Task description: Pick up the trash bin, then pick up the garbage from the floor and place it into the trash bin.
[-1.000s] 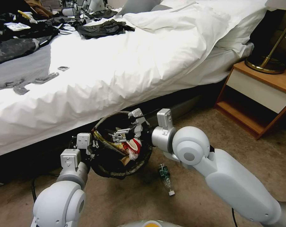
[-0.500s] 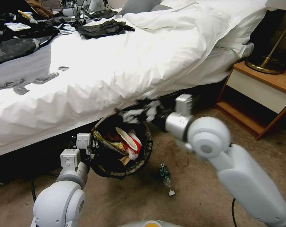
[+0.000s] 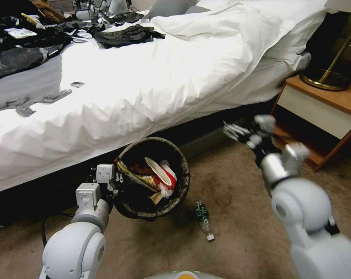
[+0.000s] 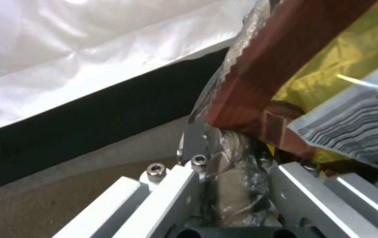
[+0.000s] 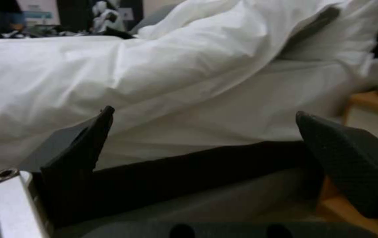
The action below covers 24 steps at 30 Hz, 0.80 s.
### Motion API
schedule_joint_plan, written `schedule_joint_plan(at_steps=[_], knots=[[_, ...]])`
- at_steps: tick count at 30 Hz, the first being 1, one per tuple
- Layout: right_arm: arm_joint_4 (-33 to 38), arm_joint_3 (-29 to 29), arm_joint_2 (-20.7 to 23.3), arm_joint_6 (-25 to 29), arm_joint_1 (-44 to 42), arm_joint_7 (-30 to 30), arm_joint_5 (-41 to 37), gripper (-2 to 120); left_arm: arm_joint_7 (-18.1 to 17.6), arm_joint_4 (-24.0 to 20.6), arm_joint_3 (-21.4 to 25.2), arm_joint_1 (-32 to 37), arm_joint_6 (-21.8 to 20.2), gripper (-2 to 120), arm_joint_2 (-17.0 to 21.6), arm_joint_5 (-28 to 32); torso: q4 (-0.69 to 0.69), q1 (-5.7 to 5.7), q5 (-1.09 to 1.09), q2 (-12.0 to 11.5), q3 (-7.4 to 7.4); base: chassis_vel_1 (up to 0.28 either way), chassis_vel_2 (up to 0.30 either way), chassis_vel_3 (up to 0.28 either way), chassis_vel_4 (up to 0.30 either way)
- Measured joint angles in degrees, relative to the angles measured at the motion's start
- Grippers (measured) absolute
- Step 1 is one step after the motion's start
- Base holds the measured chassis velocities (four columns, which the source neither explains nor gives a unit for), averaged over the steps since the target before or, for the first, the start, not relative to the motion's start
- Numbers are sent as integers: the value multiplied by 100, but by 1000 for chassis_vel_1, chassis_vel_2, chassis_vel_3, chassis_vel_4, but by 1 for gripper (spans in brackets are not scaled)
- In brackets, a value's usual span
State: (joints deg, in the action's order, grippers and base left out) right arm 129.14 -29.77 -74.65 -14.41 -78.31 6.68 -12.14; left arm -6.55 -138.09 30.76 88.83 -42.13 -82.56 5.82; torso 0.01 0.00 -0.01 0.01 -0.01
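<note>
- Head view has the trash bin sitting just off the near edge of the bed, held up by the left hand, which is pinched onto the bin's left rim.
- Left wrist view backs that up: the metal fingers are closed on the crinkly bag folded over the rim, with a brown and yellow wrapper poking out right above them.
- Bin's already pretty full: red-and-white carton, yellow wrappers and some white tissue piled inside.
- One bit of garbage is on the floor, a clear plastic bottle with a green label, lying just right of the bin and a bit nearer the robot.
- Right hand is up in the air well right of the bin, over near the wooden nightstand, not touching anything.
- Right wrist view shows its two black fingers spread wide apart with nothing between them, just the white bedding behind.
- Lamp base sits on top of the nightstand.
</note>
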Motion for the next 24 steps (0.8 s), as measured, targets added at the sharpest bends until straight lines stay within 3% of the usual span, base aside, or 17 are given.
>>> schedule_joint_plan(at_steps=[3, 12, 18, 22, 24], knots=[[-203, -282, -332, 685, -420, -132, 631, 100, 3, 14, 1, 9, 0, 0, 4, -5, -1, 0, 1, 0, 0, 0, 0, 0, 0], [-851, -586, -416, 1278, -690, -317, 1001, 100, 25, 20, 33, 39, 0, 0, 38, -4, -1, 0, 1, 0, 0, 0, 0, 0, 0], [-1006, -298, -370, 951, -739, -286, 722, 100, 25, 20, 43, 50, 0, 0, 38, -4, 0, 0, 1, 0, 0, 0, 0, 0, 0], [-1281, 218, -100, -130, -502, -185, 252, 100, 19, 10, 58, 71, 0, 0, 66, -4, 0, 0, 0, 0, 0, 0, 0, 0, 0], [-1445, 398, -29, -399, -385, -184, -78, 100, 18, 5, 65, 87, 0, 0, 77, -4, 0, 0, 1, 0, 0, 0, 0, 0, 0]])
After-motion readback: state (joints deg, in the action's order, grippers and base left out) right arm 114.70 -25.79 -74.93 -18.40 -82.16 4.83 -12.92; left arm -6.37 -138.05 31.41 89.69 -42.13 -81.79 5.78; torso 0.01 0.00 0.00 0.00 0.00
